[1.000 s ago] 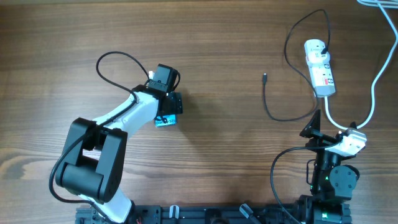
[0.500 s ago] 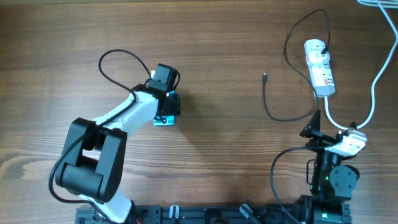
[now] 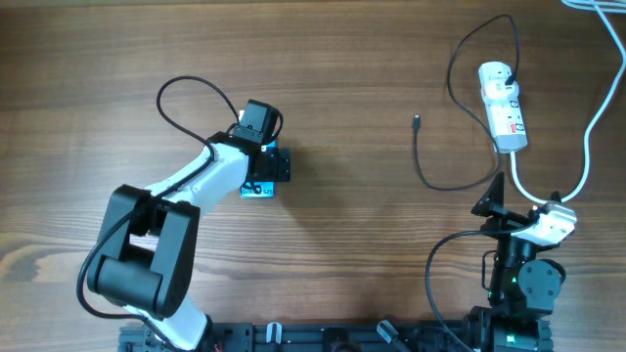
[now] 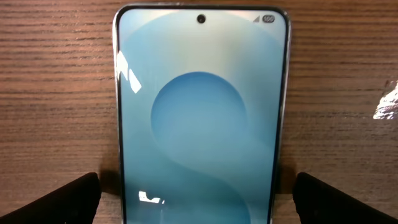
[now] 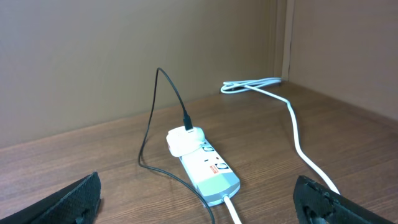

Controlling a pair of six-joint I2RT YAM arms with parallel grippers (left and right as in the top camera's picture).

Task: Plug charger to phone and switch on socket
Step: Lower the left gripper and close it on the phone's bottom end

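The phone (image 4: 200, 118) lies flat on the wooden table, its cyan screen facing up and filling the left wrist view. My left gripper (image 4: 200, 202) is open and straddles the phone's lower end, with a strip of bare wood between each finger and the phone's edge. From overhead, the phone (image 3: 259, 190) peeks out from under the left gripper (image 3: 266, 168). The socket (image 3: 503, 110) lies at the far right with the charger (image 3: 430, 181) plugged into it; the cable's tip (image 3: 416, 121) rests loose on the table. My right gripper (image 3: 492, 196) is open and empty, facing the socket (image 5: 205, 168) from a distance.
A thick white cord (image 3: 587, 147) runs from the socket's near end and loops off towards the back right corner. The charger cable (image 5: 152, 124) arches up from the adapter on the socket. Walls stand behind the table in the right wrist view.
My left gripper's jaws narrowed round the phone and have spread wide again; the phone has barely shifted. The right arm has not moved.
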